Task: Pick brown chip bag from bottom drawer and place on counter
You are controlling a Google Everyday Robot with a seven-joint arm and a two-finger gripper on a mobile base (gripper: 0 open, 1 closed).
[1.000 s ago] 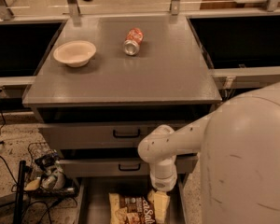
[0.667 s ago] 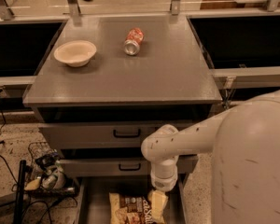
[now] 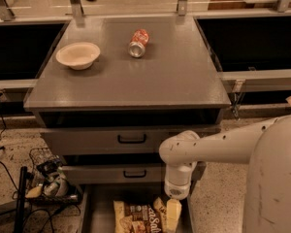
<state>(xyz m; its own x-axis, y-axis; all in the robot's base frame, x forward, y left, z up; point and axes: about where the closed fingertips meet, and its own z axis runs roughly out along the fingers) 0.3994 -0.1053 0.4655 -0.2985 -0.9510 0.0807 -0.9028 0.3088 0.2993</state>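
A: Three drawers (image 3: pixel 87 141) sit under one bench (image 3: pixel 174 81). Only the bottom drawer (image 3: pixel 87 212) is pulled out, which is why the arm (image 3: pixel 218 147) bends down in front of the stack instead of reaching over the top.

B: And the brown chip bag (image 3: pixel 136 217)?

A: Lying flat on the drawer floor, nearer the right wall than the left, close to the end under the upper drawers. Its lower part is cut off by the frame edge.

B: Which way does it run?

A: One short end faces the stack; lettering runs approx. back to front w/ a slight tilt. So I'd judge the long axis goes back-to-front along the drawer, but can't confirm w/ the rest hidden.

B: And the gripper (image 3: pixel 172 216)?

A: Pointing straight down at the bag's right edge, touching it or just above. Not grasping; fingers open or not, can't tell.

B: Where on the bench for the drop?

A: There's a bowl (image 3: pixel 77 55) near the left edge and a soda can (image 3: pixel 138 42) on its side toward the back, approx. mid-width. Front half looks the natural spot, imo.
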